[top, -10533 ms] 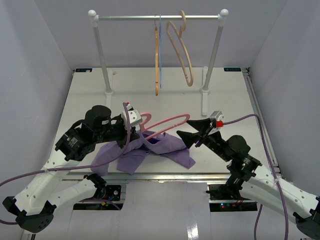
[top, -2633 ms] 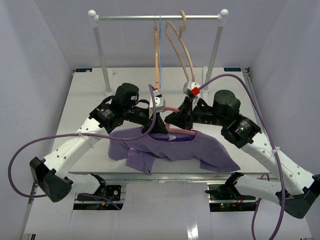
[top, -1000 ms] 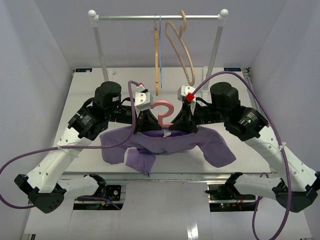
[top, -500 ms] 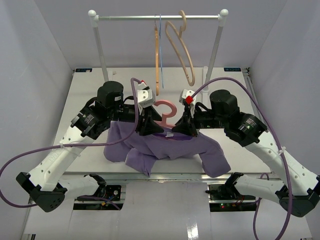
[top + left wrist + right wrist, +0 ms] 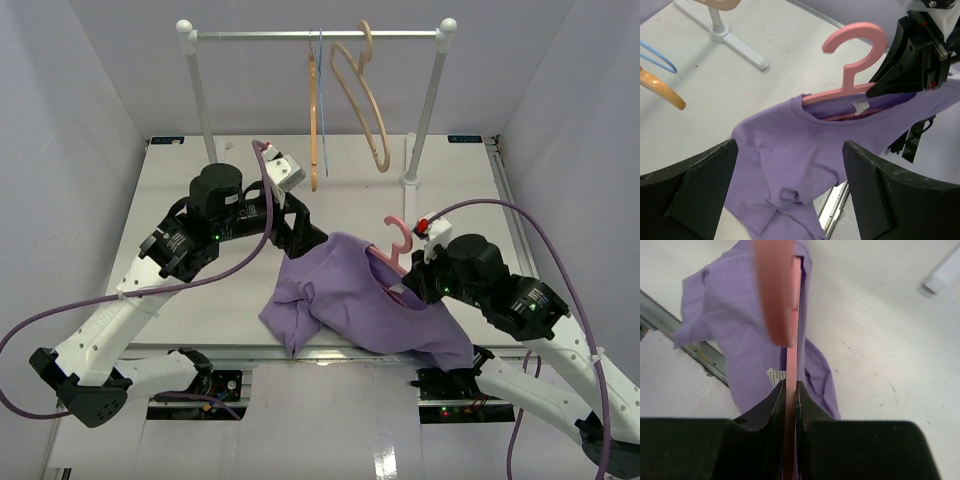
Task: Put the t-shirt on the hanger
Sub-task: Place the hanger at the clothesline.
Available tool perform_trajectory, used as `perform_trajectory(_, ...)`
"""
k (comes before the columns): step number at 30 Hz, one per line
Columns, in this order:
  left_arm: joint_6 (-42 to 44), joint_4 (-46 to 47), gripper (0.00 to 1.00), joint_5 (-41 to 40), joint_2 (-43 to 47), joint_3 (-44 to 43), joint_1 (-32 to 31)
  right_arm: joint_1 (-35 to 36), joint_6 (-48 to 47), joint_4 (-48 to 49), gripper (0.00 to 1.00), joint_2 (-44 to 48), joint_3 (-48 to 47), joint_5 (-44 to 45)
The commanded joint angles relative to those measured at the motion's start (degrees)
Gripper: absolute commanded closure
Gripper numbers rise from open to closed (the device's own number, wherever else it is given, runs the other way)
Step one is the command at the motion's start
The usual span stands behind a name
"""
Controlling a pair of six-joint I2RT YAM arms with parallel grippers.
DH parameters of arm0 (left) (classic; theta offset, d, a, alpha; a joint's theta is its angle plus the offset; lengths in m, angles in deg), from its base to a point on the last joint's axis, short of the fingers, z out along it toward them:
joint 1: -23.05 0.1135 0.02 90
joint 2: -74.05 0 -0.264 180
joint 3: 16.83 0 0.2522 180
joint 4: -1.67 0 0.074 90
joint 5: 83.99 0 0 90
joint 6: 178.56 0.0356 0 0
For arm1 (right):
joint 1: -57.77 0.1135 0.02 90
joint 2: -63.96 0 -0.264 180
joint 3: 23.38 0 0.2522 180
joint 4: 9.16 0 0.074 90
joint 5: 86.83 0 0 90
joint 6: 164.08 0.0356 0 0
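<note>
The right gripper (image 5: 790,386) pinches the pink hanger (image 5: 856,47), draped with the lavender t-shirt (image 5: 790,150), above the table's (image 5: 170,190) near edge, as the wide-open left gripper (image 5: 300,232) hovers nearby, best placed to straighten the bunched shoulder gently.

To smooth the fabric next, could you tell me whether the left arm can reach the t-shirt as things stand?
Probably yes: the left gripper stands open beside the t-shirt, nothing between them; the right gripper holds the hanger from the other side.
</note>
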Motion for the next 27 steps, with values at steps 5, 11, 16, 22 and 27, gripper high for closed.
perform_trajectory(5,-13.4,-0.5,0.02,-5.6,-2.5,-1.9,-0.1,-0.1,11.1,-6.6,0.92,-2.1,-3.5,23.9)
perform_trajectory(11,-18.2,10.3,0.02,-13.4,1.1,11.0,-0.1,-0.2,12.2,-4.6,0.92,-10.4,-11.2,38.6)
perform_trajectory(16,-21.7,18.4,0.02,-14.8,3.0,19.8,-0.2,-1.1,5.5,4.8,0.92,-18.2,-21.2,42.8)
perform_trajectory(22,-25.3,32.1,0.02,-14.6,6.7,32.5,-0.5,-7.1,-7.0,16.4,0.92,-29.9,-35.4,36.2)
perform_trajectory(27,-26.8,36.0,0.02,-16.6,8.3,37.0,-1.2,-12.5,-10.2,16.8,0.92,-38.0,-44.7,28.7)
